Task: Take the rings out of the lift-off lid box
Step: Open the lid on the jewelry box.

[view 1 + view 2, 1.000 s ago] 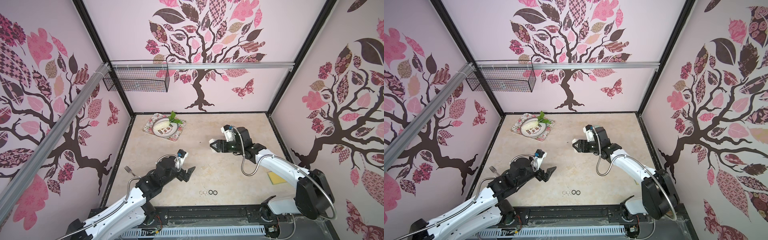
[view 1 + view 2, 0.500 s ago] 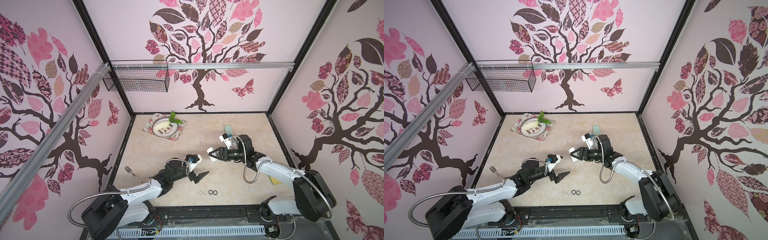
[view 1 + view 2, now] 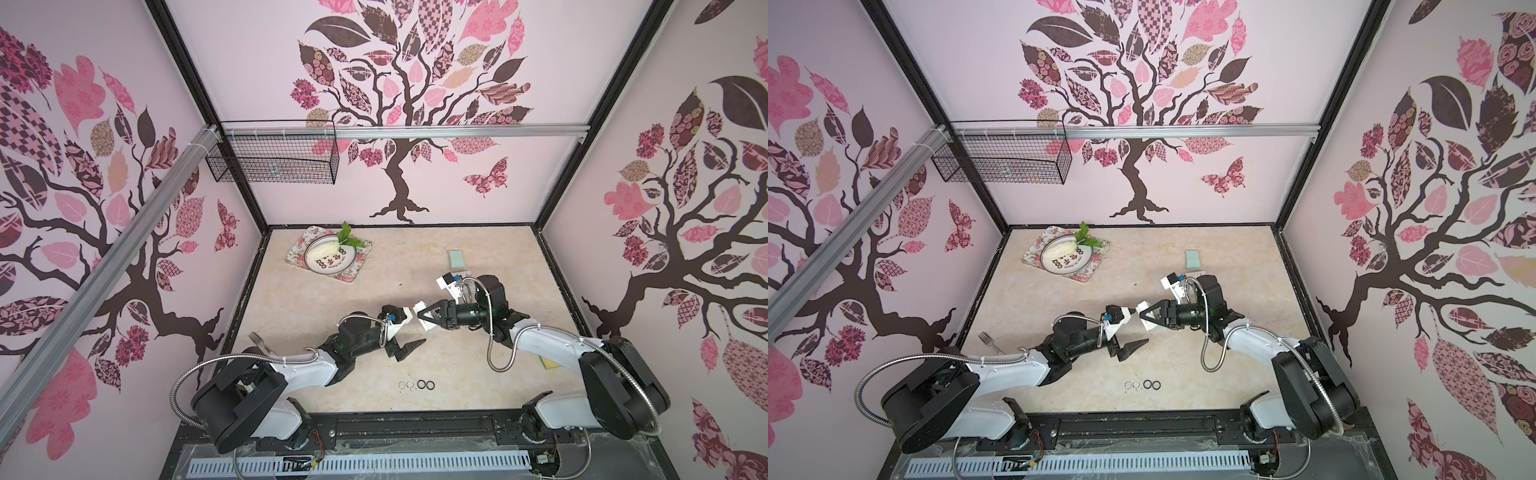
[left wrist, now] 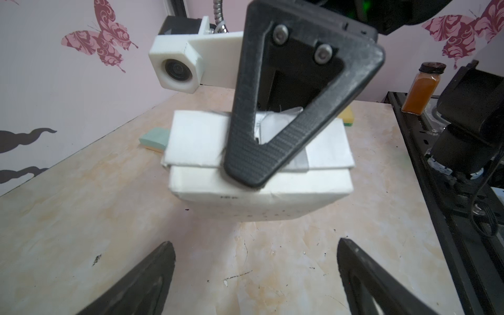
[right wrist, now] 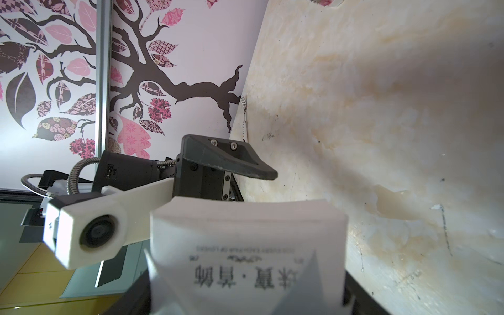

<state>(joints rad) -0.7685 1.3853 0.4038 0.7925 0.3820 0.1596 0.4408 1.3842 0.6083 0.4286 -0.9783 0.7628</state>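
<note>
**A:** What is the right gripper (image 3: 424, 318) doing?

**B:** It is clamping the white box (image 4: 259, 201) between its fingers and holding it clear of the table (image 3: 332, 307).

**A:** And the left gripper (image 4: 255, 245)?

**B:** It is hovering spread wide and empty. It is facing the box just ahead of it and not touching it.

**A:** Where are the rings (image 3: 417, 385) lying?

**B:** Four are lying in a row on the table, two silvery and two black. They are on the base side of the left gripper, well apart from the box. The box's inside is hidden.

**A:** Anything further out?

**B:** A green block (image 3: 456, 259) is sitting beyond the right gripper, toward the back wall.
</note>
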